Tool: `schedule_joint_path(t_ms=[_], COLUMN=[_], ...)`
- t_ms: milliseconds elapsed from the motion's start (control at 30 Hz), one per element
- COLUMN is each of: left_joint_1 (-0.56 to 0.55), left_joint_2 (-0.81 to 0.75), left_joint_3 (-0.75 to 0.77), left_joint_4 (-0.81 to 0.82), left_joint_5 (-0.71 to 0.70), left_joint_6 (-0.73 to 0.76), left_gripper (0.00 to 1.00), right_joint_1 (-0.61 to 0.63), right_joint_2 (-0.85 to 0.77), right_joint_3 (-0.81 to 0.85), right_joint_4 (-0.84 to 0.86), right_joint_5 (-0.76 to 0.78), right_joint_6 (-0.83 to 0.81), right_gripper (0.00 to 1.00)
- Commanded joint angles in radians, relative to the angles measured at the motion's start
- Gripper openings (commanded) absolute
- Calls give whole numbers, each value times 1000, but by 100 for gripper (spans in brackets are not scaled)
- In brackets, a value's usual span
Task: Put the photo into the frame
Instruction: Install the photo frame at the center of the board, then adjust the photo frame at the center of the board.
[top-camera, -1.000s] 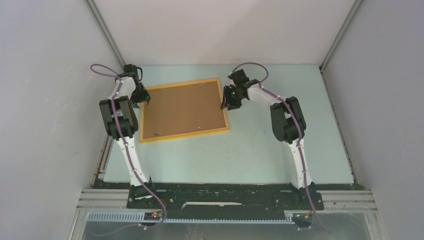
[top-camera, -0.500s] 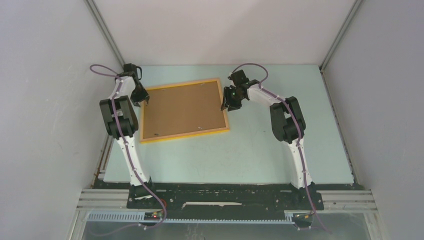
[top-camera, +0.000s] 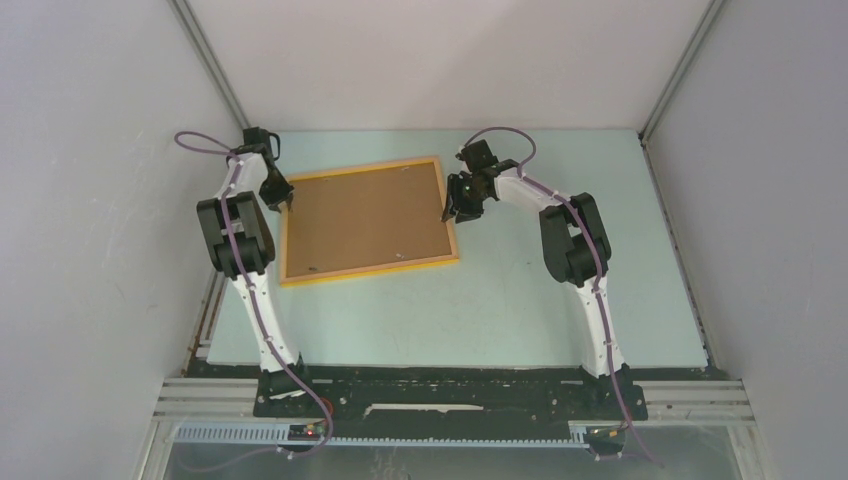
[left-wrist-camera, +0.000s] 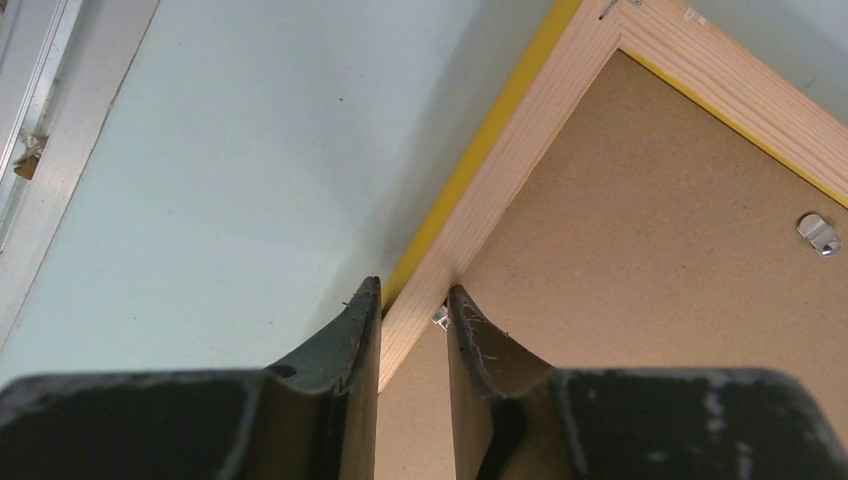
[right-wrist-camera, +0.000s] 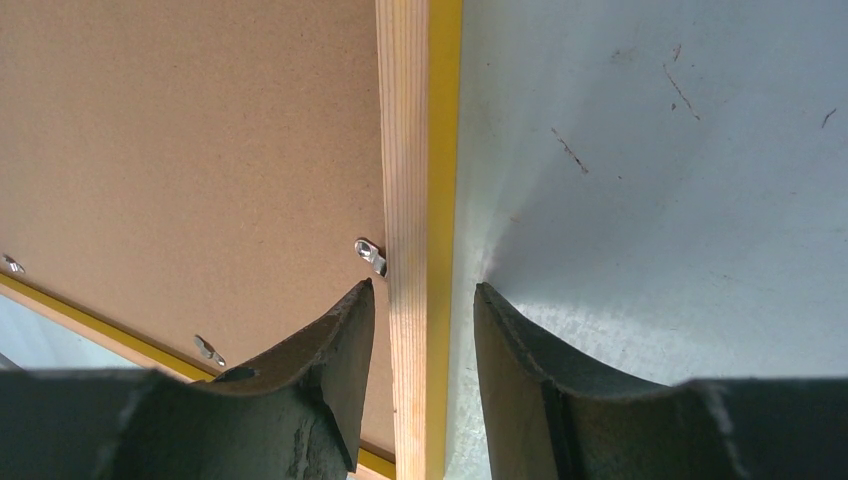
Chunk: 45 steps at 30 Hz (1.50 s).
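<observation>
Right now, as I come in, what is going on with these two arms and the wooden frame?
The frame lies face down on the table, the brown backing board inside its rim. The left gripper sits astride the left rim and seems to pinch it. The right gripper straddles the right rim, jaws open, a small gap on each side. No photo is visible; it may be under the board.

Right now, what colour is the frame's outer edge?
Yellow; the frame shows pale bare wood on its back face. Clearest in the right wrist view.
</observation>
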Motion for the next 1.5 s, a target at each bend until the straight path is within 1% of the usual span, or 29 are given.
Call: schedule_joint_path(t_ms=[0, 133, 233, 267, 300, 367, 467, 567, 600, 633, 800, 900, 1000, 1033, 1100, 1200, 1300, 1400, 1467], left_joint_1=[6, 7, 6, 6, 6, 7, 6, 7, 6, 8, 14, 25, 34, 41, 61, 78, 80, 84, 83], left_joint_2=[-16, -49, -82, -92, -101, -129, -185, -259, -292, -327, -449, -477, -490, -484, -466, -449, -464, -499, -535], left_joint_3=[-20, -25, -46, -53, -59, -77, -105, -141, -177, -220, -428, -508, -582, -605, -625, -645, -695, -765, -824], left_joint_4=[7, 10, 22, 22, 22, 24, 35, 27, 33, 51, 127, 140, 165, 174, 184, 183, 203, 232, 268], left_joint_5=[-9, -7, -4, -4, -5, -9, -16, -40, -41, -32, 36, 82, 111, 144, 181, 219, 263, 340, 385], left_joint_6=[-59, -38, -13, -7, 0, 11, 32, 50, 51, 51, 47, 50, 41, 35, 24, 23, 15, -20, -49], left_gripper=[2, 3, 7, 10, 18, 40, 55, 67, 73, 77, 89, 99, 100, 100, 100, 100, 100, 100, 99], right_joint_1=[6, 5, 6, 6, 6, 6, 3, 3, 4, 2, 0, 2, 0, -2, -2, 5, 44, 90, 114], right_joint_2=[11, 14, 13, 12, 10, 8, 6, 3, 2, 0, -24, -69, -133, -160, -218, -293, -373, -442, -474], right_joint_3=[45, 50, 50, 50, 49, 47, 48, 48, 52, 55, 51, 21, -46, -75, -171, -322, -470, -575, -626], right_joint_4=[-2, -5, -7, -9, -9, -11, -11, -12, -12, -16, -39, -60, -72, -77, -55, 5, 72, 145, 206], right_joint_5=[-6, -5, 3, 8, 12, 24, 31, 42, 48, 53, 80, 127, 153, 164, 165, 94, 94, 95, 65], right_joint_6=[-23, -22, -22, -24, -26, -27, -31, -32, -32, -33, -32, -36, -17, -2, 31, 82, 149, 237, 297], right_gripper=[49, 49, 50, 50, 51, 53, 58, 64, 67, 69, 76, 80, 83, 83, 86, 88, 88, 88, 88])
